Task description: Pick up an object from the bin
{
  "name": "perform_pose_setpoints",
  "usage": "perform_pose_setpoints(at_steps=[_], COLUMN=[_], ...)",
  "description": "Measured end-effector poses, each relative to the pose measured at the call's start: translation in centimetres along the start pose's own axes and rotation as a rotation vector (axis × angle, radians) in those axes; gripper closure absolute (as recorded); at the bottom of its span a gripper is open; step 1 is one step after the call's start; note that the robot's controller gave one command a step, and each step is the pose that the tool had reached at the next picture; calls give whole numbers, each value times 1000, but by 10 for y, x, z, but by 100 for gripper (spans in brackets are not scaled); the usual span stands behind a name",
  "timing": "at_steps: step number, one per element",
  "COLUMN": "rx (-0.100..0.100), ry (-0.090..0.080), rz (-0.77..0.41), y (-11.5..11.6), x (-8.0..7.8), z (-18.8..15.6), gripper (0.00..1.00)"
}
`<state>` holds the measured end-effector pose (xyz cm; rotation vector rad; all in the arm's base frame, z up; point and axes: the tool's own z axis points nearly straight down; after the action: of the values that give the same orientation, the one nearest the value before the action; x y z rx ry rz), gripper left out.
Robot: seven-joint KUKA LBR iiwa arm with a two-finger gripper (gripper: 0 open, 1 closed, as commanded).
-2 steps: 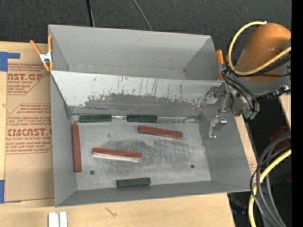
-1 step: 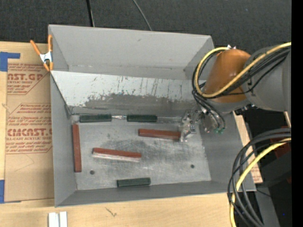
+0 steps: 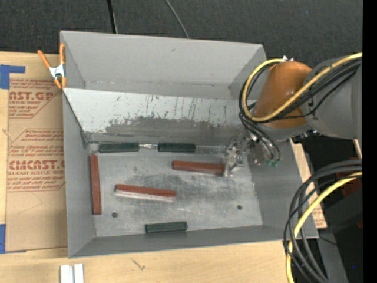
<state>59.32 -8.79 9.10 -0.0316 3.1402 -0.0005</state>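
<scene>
Pincer (image 3: pixel 231 163) at right end of red bar (image 3: pixel 197 167), mid bin (image 3: pixel 206 208) | opening: we cannot tell | risk: we judge an end grip lets the bar swing and slip.

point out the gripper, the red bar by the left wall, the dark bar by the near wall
gripper (image 3: pixel 231 164): camera view, its tip
red bar by the left wall (image 3: pixel 95 184): camera view, its middle
dark bar by the near wall (image 3: pixel 166 227): camera view, its middle

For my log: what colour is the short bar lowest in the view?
The bar is dark green; camera view.
</scene>
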Motion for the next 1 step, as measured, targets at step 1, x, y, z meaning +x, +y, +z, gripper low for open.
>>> perform_pose_setpoints(at_steps=[1], rx=[-1], ry=[1], rz=[7], y=[1], x=[3], z=[-36], gripper=[100])
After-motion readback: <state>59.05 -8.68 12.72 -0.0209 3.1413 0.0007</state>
